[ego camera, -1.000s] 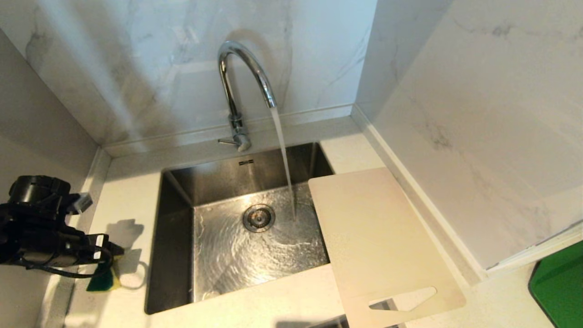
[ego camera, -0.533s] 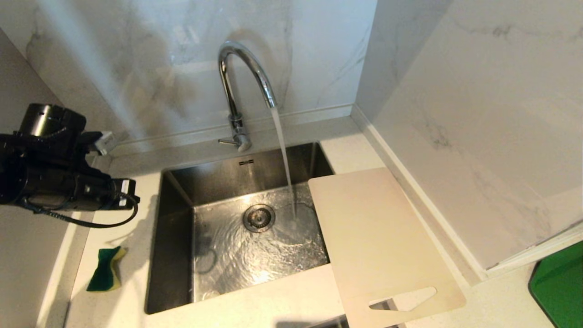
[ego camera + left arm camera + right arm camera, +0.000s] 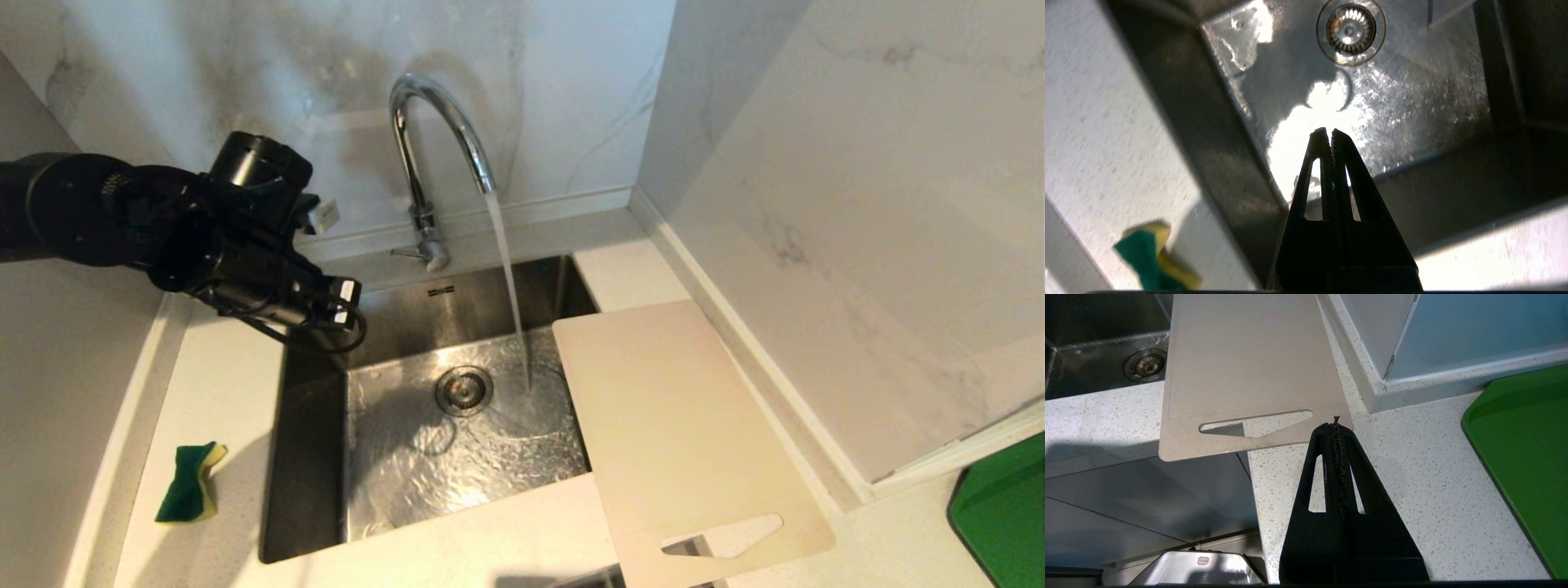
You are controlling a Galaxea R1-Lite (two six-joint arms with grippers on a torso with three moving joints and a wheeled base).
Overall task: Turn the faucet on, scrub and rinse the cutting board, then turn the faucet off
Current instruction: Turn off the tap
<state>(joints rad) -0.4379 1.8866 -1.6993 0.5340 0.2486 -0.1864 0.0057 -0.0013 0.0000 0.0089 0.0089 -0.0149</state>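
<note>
Left gripper [image 3: 1329,132]: jaws together, nothing between them; hanging above the left rear part of the steel sink [image 3: 314,457], short of the faucet's base.
Faucet [image 3: 433,122]: chrome gooseneck at the sink's back edge; running, stream falling just right of the drain [image 3: 464,390]. Side lever [image 3: 406,254] thin, low on the base, pointing left toward the left arm.
Key relation: lever up and to the right of the left jaws in the head view, well apart from the right arm; left arm plainly the nearer. Judged next step, water shut-off: a sideways push with closed tips rather than a grasp.
Cutting board [image 3: 678,433]: flat, cream-white, bridging the sink's right rim and the counter [image 3: 506,531]; long axis running front to back, handle slot [image 3: 722,535] at the near end, overhanging the counter's front edge.
Sponge [image 3: 189,483]: green and yellow, loose on the counter left of the sink, held by nothing.
Right gripper [image 3: 1336,425]: jaws together, empty, just beside the board's near right corner.
Views: head view alone shows faucet, lever and stream; left wrist view shows only sink floor, drain and sponge, no lever; right wrist view shows a green tray [image 3: 1523,441] close on the counter.
</note>
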